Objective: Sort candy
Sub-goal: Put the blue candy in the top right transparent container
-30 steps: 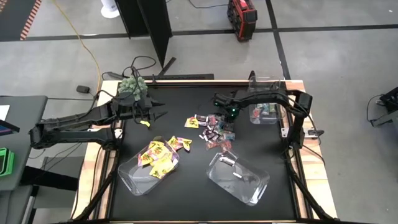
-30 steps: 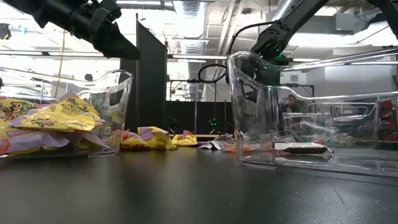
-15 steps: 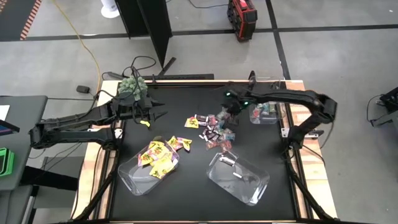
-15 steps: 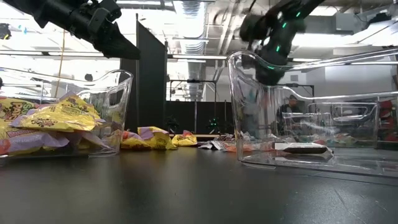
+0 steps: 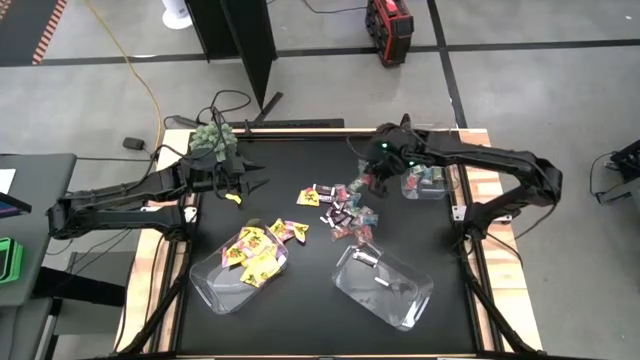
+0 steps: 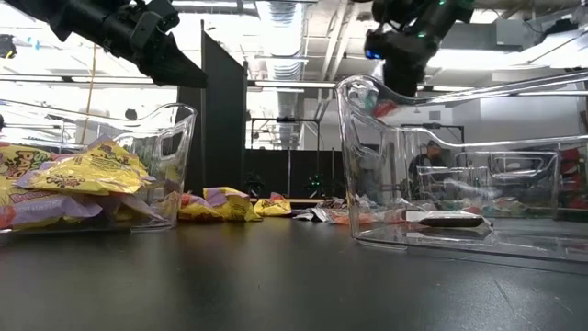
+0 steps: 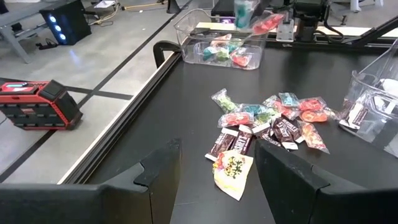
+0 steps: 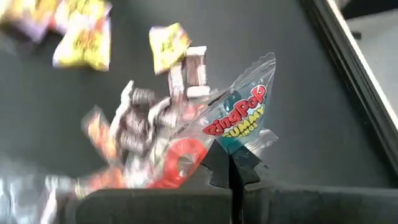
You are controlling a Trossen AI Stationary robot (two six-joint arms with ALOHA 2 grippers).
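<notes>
Mixed candy (image 5: pixel 340 205) lies heaped mid-table: dark mini bars, teal-and-pink wrappers and yellow packets. My right gripper (image 5: pixel 370 178) hangs above the heap's far right side, shut on one teal-and-pink gummy packet (image 8: pixel 239 121), which also shows under the gripper (image 6: pixel 400 64) in the low view. My left gripper (image 7: pixel 217 186) stands open at the far left, above the table. A loose yellow packet (image 7: pixel 233 174) lies flat on the table just ahead of it. My right gripper pinches the gummy packet by its crimped edge (image 8: pixel 239 152) between its two fingers (image 8: pixel 217 168). The fingers slant down from the table's right side. The packet is lifted clear of the table and the heap, and it sticks out past the fingertips.
Three clear bins stand on the table. One with yellow packets (image 5: pixel 240 268) is near left, one with dark bars (image 5: pixel 385 285) near right, and one with teal-and-pink wrappers (image 5: pixel 425 182) far right. A fuzzy green plant (image 5: pixel 213 138) sits at the far left corner.
My right gripper has risen from the heap and tipped less steeply downward, taking the teal-and-pink packet up clear of the table. My left arm has kept still.
</notes>
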